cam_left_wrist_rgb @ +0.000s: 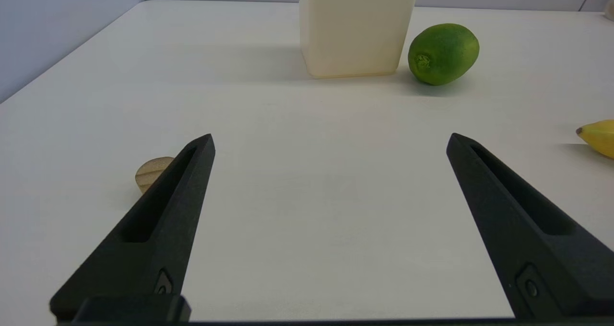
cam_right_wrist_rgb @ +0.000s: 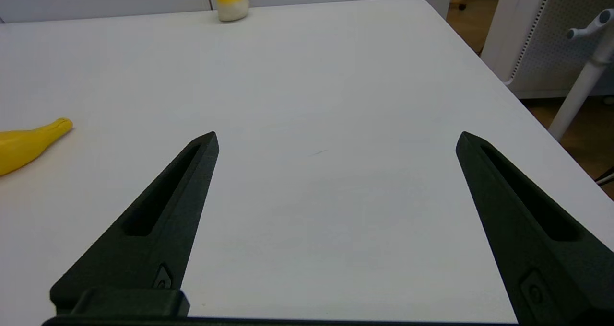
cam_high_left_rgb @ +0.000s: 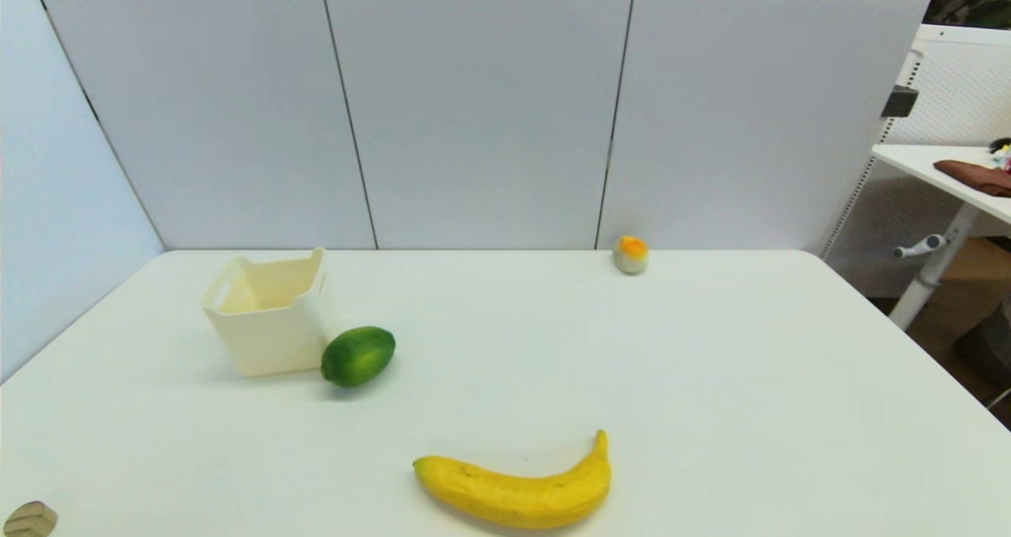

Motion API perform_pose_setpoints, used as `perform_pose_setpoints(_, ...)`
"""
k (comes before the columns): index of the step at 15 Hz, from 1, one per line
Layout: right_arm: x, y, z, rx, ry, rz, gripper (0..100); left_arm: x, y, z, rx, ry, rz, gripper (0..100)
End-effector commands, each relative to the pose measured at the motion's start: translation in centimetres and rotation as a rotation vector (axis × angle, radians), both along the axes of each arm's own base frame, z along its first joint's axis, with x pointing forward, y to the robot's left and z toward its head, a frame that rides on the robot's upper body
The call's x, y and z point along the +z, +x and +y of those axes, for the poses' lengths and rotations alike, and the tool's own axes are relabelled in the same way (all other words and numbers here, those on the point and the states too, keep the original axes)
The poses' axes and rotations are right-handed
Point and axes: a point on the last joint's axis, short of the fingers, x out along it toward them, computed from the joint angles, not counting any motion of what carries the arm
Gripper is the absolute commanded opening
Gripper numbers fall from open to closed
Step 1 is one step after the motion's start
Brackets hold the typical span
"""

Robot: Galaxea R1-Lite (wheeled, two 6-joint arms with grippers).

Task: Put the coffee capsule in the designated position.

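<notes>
The coffee capsule [cam_high_left_rgb: 30,519] is a tiny brownish pod lying at the table's near left corner; in the left wrist view the capsule [cam_left_wrist_rgb: 152,171] sits just beside one fingertip, outside the gap. My left gripper [cam_left_wrist_rgb: 331,141] is open and empty, low over the table. The designated position, a cream-white square bin [cam_high_left_rgb: 272,339], stands at the back left; the bin [cam_left_wrist_rgb: 355,38] is well beyond the left fingers. My right gripper [cam_right_wrist_rgb: 336,139] hangs open and empty over bare table on the right side. Neither arm shows in the head view.
A green lime [cam_high_left_rgb: 358,355] rests against the bin's right side. A yellow banana [cam_high_left_rgb: 517,486] lies at the front centre. An orange-and-grey ball [cam_high_left_rgb: 630,254] sits by the back wall. The table's right edge [cam_right_wrist_rgb: 484,72] drops off near the right gripper.
</notes>
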Motion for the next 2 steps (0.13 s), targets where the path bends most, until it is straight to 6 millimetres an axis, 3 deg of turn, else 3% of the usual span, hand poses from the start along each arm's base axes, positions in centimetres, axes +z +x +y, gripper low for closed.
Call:
perform_pose_setpoints(1, 0.00, 0.01, 0.01, 0.003, -0.003, 0.002, 100, -0.04, 0.01, 0.00, 0.000, 0.000, 0.001, 100)
perform_pose_setpoints(2, 0.00, 0.01, 0.01, 0.005, -0.003, 0.002, 100, -0.04, 0.01, 0.00, 0.000, 0.000, 0.001, 100)
